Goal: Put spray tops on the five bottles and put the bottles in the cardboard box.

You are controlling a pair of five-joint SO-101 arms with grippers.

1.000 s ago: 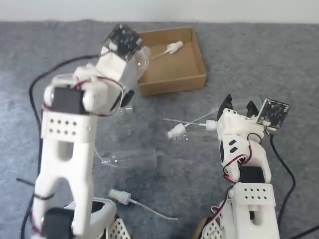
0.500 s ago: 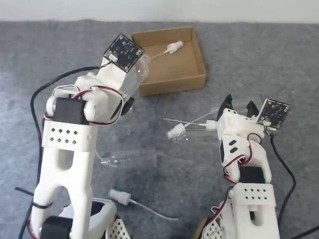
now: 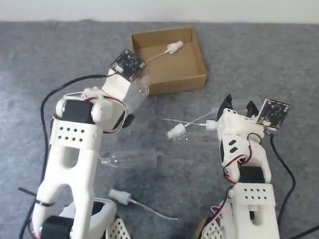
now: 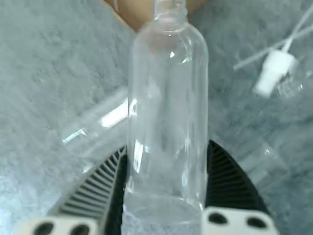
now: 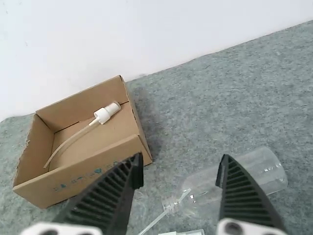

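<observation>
Clear plastic bottle [image 4: 166, 98], uncapped, is pinched in the left gripper [image 4: 166, 149] beside the brown cardboard box [image 3: 174, 84], while the right gripper [image 5: 182, 164] stands spread near a white spray top [image 3: 175, 132], and lowering the bottle to let it go is judged the next move.

The open cardboard box [image 3: 174, 84] sits near the counter's far edge. A white spray top [image 3: 173, 48] with dip tube lies inside. A clear uncapped bottle [image 4: 166, 112] is clamped in the left hand [image 4: 166, 156], neck toward the box. A second bottle [image 3: 132, 158] lies flat mid-counter. A loose spray top [image 3: 175, 132] lies at the centre, and another spray top [image 3: 119, 195] lies toward the near edge.
</observation>
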